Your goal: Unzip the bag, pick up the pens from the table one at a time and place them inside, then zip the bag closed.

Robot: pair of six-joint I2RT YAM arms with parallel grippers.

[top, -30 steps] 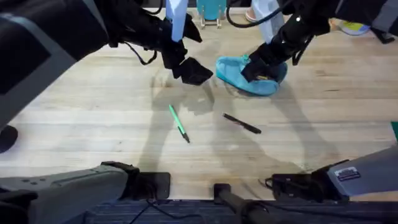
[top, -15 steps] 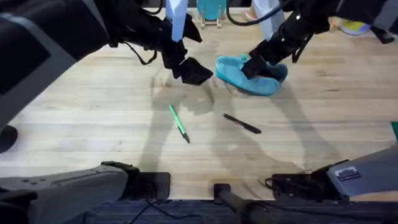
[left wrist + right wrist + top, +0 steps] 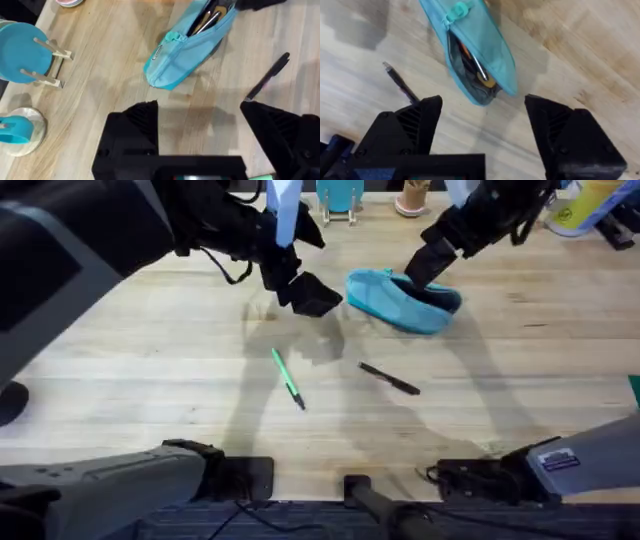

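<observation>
Our right fingers (image 3: 482, 127) are spread wide with nothing between them, and they hang just above the bag (image 3: 472, 50), not touching it. A second ago they were lower, over the middle of the bag; now the right gripper (image 3: 425, 268) has lifted and drawn back a little. Our left fingers (image 3: 200, 130) are parted too, holding nothing, and the left gripper (image 3: 312, 295) hovers just beside the bag's near end, where it was a second ago.

The bag (image 3: 403, 300) lies flat on the surface (image 3: 150, 360), and its mouth gapes along most of its length (we can see a few slim things, one orange, already lying inside). The zipper pull (image 3: 457, 10) sits toward one end, so we judge the unzipping done, and the right arm's release marks the end of that step.

That leaves the pens. The black pen (image 3: 389, 378) lies near the bag, on the side toward our bases, and the green pen (image 3: 288, 379) lies a little farther from the bag on that same side, well apart from the black one. Neither has been picked up yet. With both pairs of fingers free, either arm could go for a pen next; the black one looks the shorter trip from the bag. The bag may shift when a pen is pushed in, since nothing pins it now.
</observation>
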